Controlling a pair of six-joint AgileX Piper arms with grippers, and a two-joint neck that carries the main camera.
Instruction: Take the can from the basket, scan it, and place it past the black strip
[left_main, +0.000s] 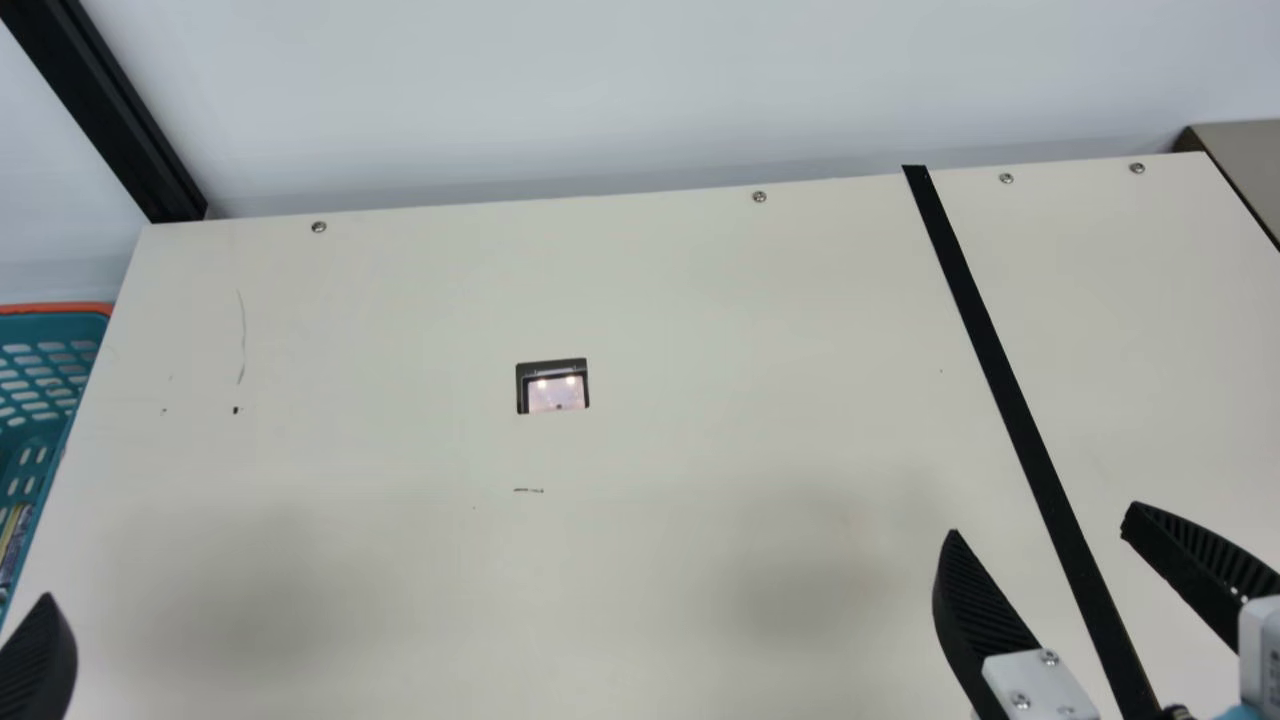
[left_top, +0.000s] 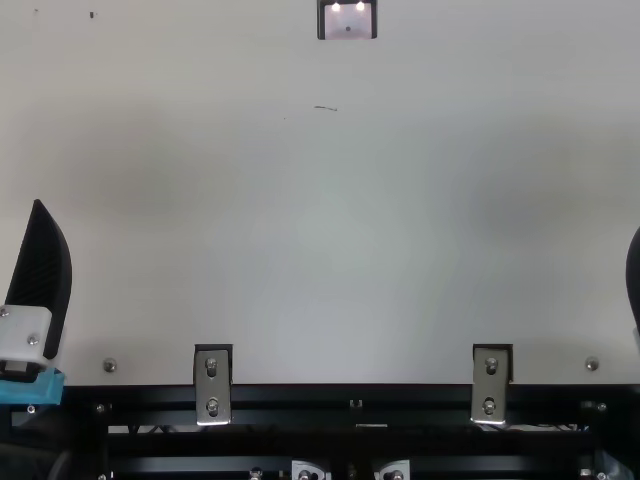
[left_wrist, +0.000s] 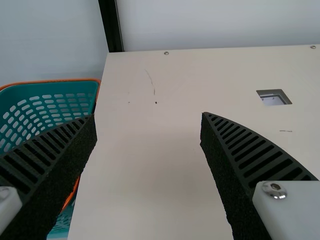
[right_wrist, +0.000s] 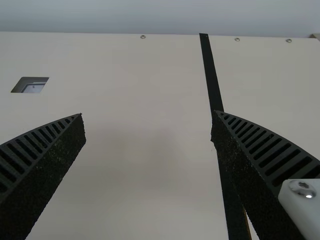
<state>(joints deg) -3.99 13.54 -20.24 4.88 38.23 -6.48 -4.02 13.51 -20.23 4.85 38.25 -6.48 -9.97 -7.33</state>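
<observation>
The left end effector (left_wrist: 149, 116) is spread wide and holds nothing, near the basket (left_main: 50, 335) off the tabletop's (left_main: 400, 550) left edge. A patterned item (left_main: 14, 540) inside may be the can; I cannot tell. The right end effector (right_wrist: 148, 114) is wide too, by the black strip (left_main: 1000, 400) toward the right edge. Picking seems in hand: the left should reach over the basket, descend and grip, then carry to the scanner (left_main: 555, 390).

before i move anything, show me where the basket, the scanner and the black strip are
basket (left_wrist: 60, 88), left wrist view, on its teal wall just below the orange rim
scanner (left_main: 556, 395), main view, on its lit window
black strip (left_main: 1011, 400), main view, partway along its length
</observation>
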